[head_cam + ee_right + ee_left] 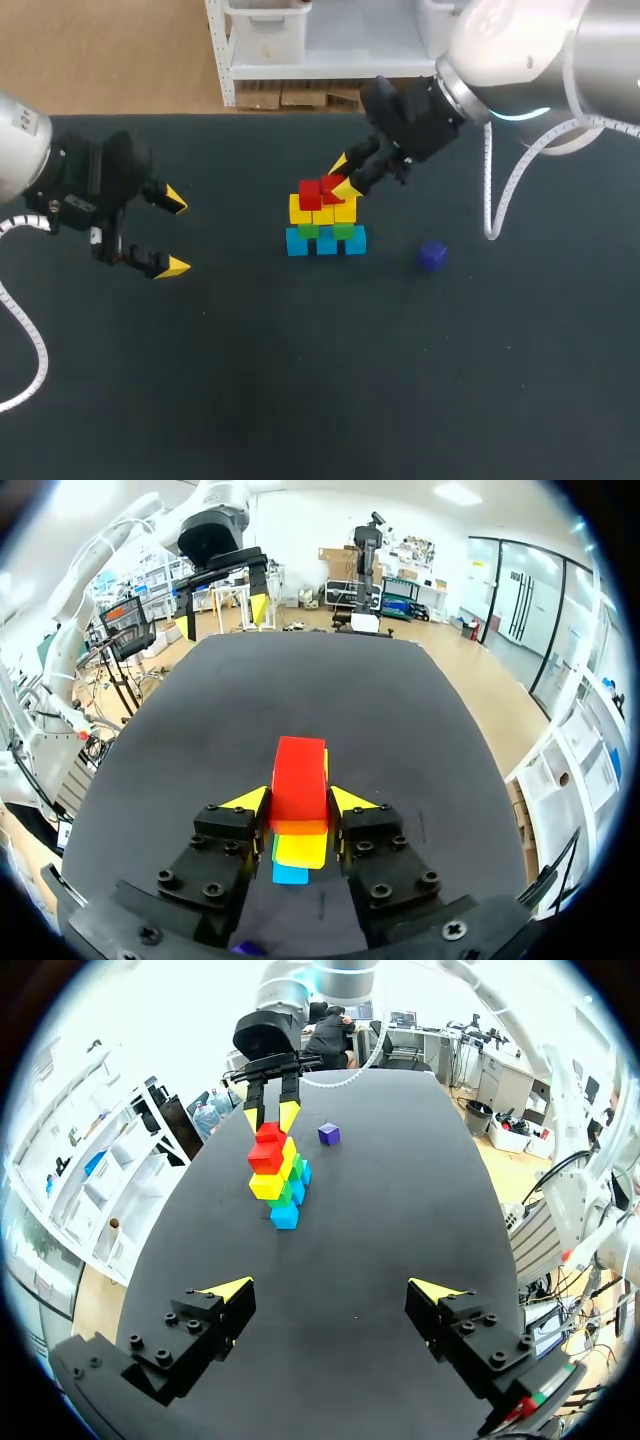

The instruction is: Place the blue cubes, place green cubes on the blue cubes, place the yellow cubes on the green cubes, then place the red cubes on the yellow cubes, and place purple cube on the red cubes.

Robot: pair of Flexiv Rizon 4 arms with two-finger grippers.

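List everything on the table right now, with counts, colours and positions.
blue cubes: three, light blue, bottom row of the stack, mid-table.
green cubes: two showing, green, on the blue row.
yellow cubes: three showing, yellow, above the green.
red cubes: two, red, top of the stack.
purple cube: one, purple, alone, right of the stack.
table: one, black.
left gripper: open, empty, left of the stack.
right gripper: shut on one of the red cubes.

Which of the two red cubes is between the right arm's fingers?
The red cube nearer the purple cube; the other red cube stands free beside it.
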